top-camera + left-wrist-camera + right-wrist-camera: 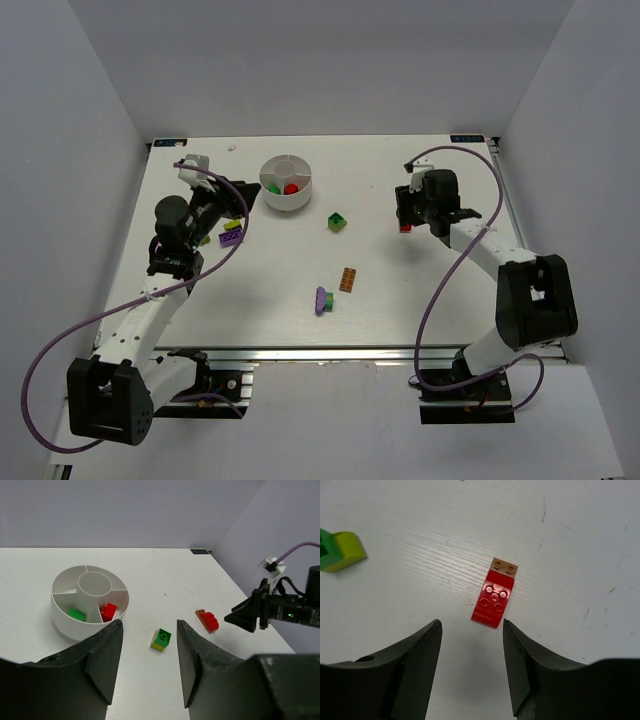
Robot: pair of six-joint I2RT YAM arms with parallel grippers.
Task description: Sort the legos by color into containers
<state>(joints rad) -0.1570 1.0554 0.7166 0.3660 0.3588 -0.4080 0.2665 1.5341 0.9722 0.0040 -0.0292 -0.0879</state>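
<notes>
The white dish point(287, 183) point(60, 611) holds a green lego point(76, 614) and a red lego point(108, 611) in neighbouring wedges. My left gripper point(240, 200) point(149, 630) hovers just left of the dish, open and empty. A green and lime lego point(338, 222) point(161, 639) point(337, 551) lies on the table beyond it. My right gripper point(405, 212) point(471, 625) is open over a red lego point(405, 228) point(493, 602) point(207, 620) with a small orange piece at its far end. This lego lies just ahead of the fingertips.
A purple and lime lego point(232, 232) lies under the left arm. An orange lego point(348, 280) and a purple lego point(321, 299) rest mid-table towards the near edge. Grey walls enclose the table on three sides.
</notes>
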